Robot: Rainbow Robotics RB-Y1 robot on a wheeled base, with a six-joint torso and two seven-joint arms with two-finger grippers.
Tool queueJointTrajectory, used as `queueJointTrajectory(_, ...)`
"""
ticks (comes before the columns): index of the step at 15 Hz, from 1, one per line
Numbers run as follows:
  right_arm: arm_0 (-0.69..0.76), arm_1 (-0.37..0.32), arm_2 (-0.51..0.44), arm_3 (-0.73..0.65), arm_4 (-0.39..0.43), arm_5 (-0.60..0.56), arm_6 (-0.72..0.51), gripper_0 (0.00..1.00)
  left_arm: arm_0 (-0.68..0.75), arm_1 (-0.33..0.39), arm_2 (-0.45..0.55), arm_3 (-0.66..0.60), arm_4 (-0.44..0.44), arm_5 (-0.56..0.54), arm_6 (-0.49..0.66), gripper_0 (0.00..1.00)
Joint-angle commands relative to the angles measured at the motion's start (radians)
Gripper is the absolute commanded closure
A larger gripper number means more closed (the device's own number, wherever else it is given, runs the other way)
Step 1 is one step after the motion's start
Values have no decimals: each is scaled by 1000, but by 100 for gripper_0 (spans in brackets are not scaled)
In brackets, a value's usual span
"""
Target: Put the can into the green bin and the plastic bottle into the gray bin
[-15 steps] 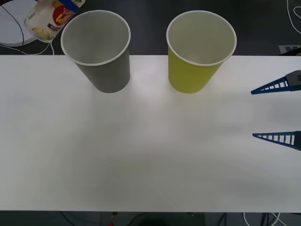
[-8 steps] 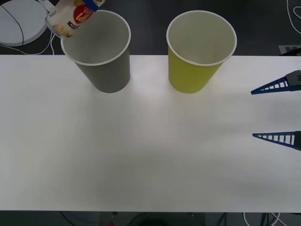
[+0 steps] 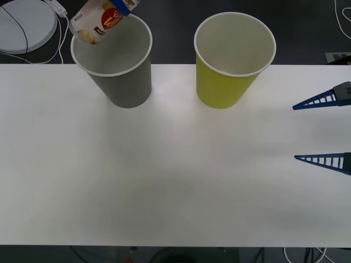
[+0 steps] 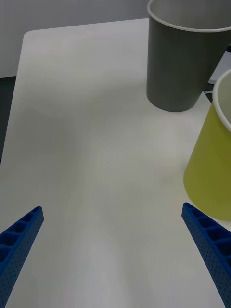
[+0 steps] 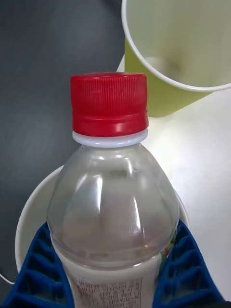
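Overhead, left end effector (image 5: pixel 113 284) gripping plastic bottle (image 5: pixel 113 192)

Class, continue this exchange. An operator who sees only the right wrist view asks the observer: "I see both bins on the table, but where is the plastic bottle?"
Observer: The plastic bottle is in the air, tilted over the far left part of the gray bin rim.
Operator: What holds it?
Observer: The left end effector is shut on its body below the red cap, one blue finger on each side.
Operator: Is anything in the green bin?
Observer: From the front view, the green bin shows a bare white inside, with no can that I can see.
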Motion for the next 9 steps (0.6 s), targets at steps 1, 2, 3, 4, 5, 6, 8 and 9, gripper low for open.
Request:
queueJointTrajectory(1,0,0,0,0,0,0,0,0,0,0,0,-1,15,0,-8,0)
queueJointTrajectory(2,0,0,0,0,0,0,0,0,0,0,0,-1,15,0,-9,0)
queueJointTrajectory(3,0,0,0,0,0,0,0,0,1,0,0,-1,18,0,-9,0)
queueJointTrajectory(4,0,0,0,0,0,0,0,0,0,0,0,-1,18,0,-9,0)
queueJointTrajectory(5,0,0,0,0,0,0,0,0,1,0,0,-1,18,0,-9,0)
queueJointTrajectory(6,0,0,0,0,0,0,0,0,1,0,0,-1,18,0,-9,0)
queueJointTrajectory(8,0,0,0,0,0,0,0,0,1,0,0,-1,18,2,-8,0)
queueJointTrajectory(9,0,0,0,0,0,0,0,0,1,0,0,-1,18,2,-9,0)
